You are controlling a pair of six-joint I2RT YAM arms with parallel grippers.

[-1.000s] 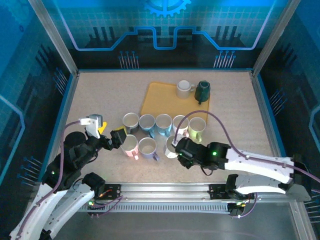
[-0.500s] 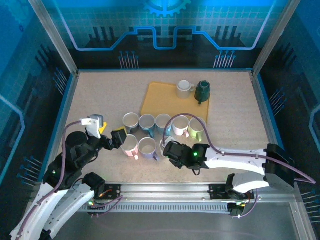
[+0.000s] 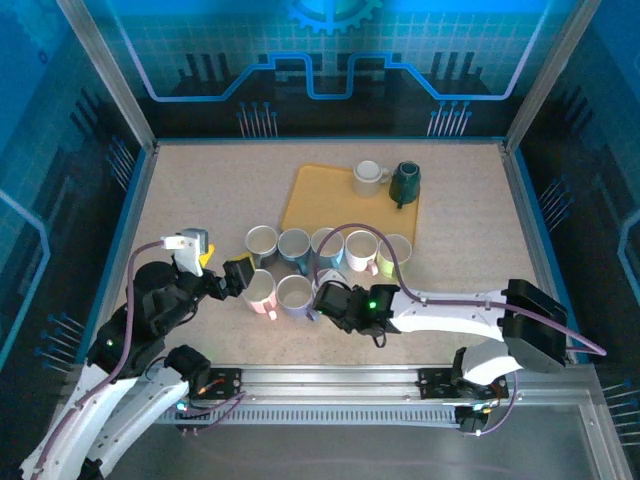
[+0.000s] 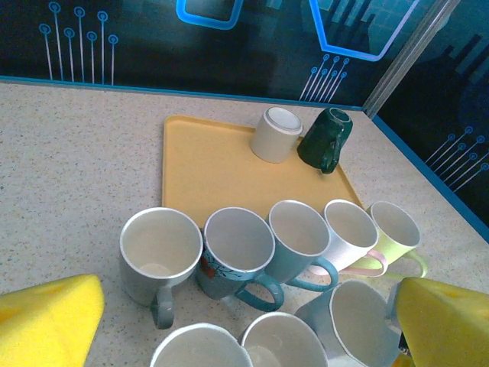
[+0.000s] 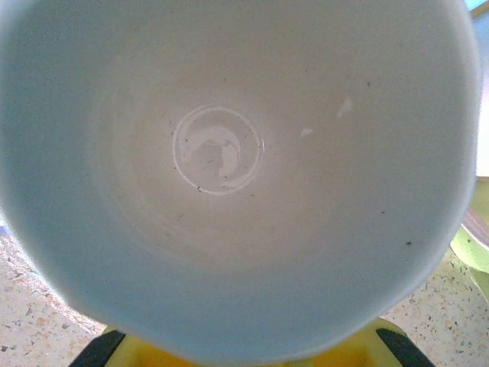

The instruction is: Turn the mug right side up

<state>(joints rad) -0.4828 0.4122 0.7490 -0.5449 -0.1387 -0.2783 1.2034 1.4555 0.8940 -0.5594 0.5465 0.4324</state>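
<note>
The mug (image 5: 229, 153) I'm working on is pale blue-white. It is at the right end of the front row of mugs, toward the near edge of the table (image 3: 180, 200) and about midway along it. My right gripper (image 3: 332, 298) is clamped on its wall. My right wrist camera looks straight into it: empty, with a faint ring on the bottom and a few dark specks. From the left wrist camera its mouth faces up, but I can't tell whether its base rests on the table.

To its left in the same row stand a lavender-blue mug (image 3: 295, 293) and a white-and-pink mug (image 3: 258, 290), both mouth up. My left gripper (image 3: 222, 268) hovers just left of the white-and-pink mug, its yellow fingers (image 4: 46, 321) spread wide with nothing between them.

Behind is a second row of five, all mouth up and empty:
- a grey mug (image 4: 160, 252)
- a dark blue mug (image 4: 237, 252) with a small red print too small to read
- a light blue mug (image 4: 299, 233)
- a pink-handled mug (image 4: 351, 229)
- a lime-green mug (image 4: 396, 229)

The right-hand ones stand at the near edge of the yellow tray (image 4: 206, 160).

Toward the tray's far right corner a cream mug (image 4: 275, 135) is tipped with its base showing. A dark green mug (image 4: 325, 139) stands bottom up just beside it.
</note>
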